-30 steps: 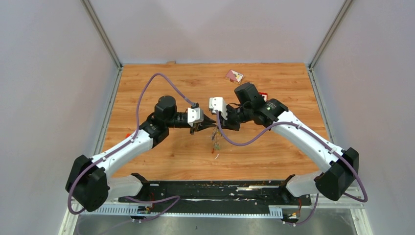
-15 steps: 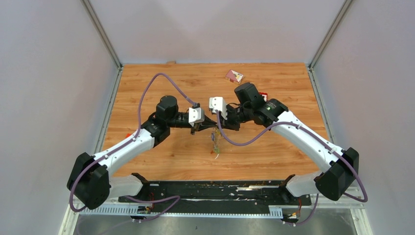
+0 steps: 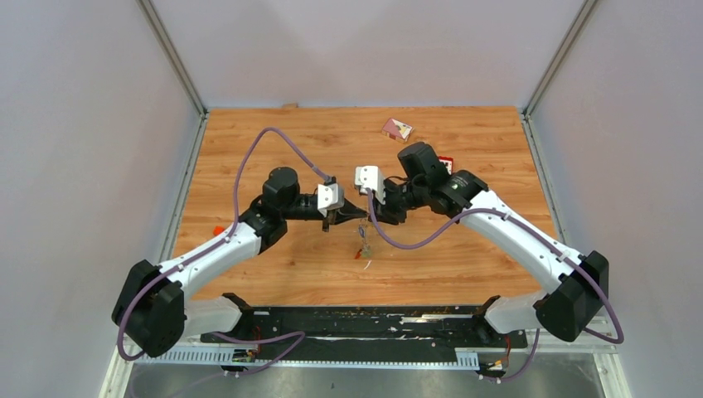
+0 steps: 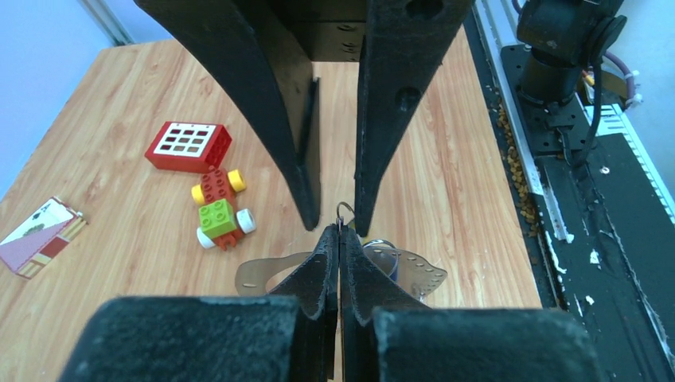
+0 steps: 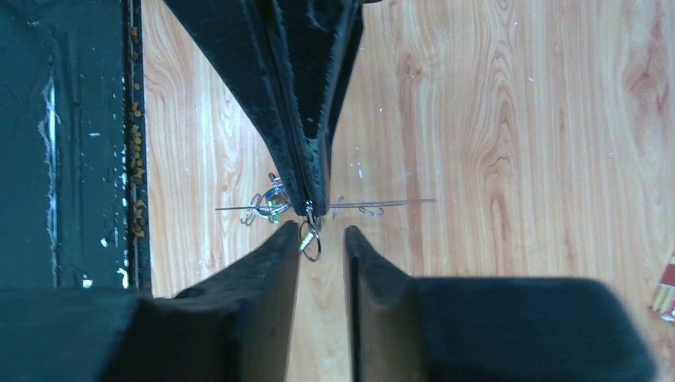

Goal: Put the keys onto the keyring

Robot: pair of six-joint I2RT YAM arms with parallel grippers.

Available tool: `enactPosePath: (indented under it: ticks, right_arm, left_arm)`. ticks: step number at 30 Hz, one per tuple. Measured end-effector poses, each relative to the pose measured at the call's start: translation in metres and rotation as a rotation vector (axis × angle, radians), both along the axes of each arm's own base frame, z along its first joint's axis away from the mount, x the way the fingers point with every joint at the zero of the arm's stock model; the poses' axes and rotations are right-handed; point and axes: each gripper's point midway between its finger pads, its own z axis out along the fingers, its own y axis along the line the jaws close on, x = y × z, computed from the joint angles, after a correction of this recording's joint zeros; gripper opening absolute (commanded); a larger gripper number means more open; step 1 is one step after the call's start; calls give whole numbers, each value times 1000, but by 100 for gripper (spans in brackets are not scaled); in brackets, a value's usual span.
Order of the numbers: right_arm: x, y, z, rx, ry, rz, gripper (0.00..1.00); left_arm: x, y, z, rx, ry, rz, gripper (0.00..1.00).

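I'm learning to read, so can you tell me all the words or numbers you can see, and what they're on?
None: no word, number or sign can be read in any view.
The pink-and-white card: printed with a picture, but any writing is too small and blurred to read.
The red block: only a white grid, no letters.
The toy car: no markings show.

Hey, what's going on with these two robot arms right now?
The two arms meet tip to tip over the table. The left gripper is shut on the keyring, a small wire ring poking out past its fingertips. The right gripper is open, its fingers either side of that small ring. The keys show just below the grippers in the top view.
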Motion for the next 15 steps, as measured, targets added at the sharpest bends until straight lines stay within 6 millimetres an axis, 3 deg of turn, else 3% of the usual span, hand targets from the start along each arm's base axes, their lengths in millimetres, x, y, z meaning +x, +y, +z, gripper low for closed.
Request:
enactPosePath:
  ticks: [3, 8, 15]
  right_arm:
    - [-2, -4, -2, 8, -2, -6, 40]
    - [-9, -11, 1, 51, -4, 3, 41]
    - [-19, -10, 4, 98, 16, 43, 32]
  left_arm:
    - [-7, 3, -4, -26, 18, 3, 0]
    - [-15, 4, 0, -82, 55, -6, 0]
    - [-17, 1, 19, -147, 45, -19, 0]
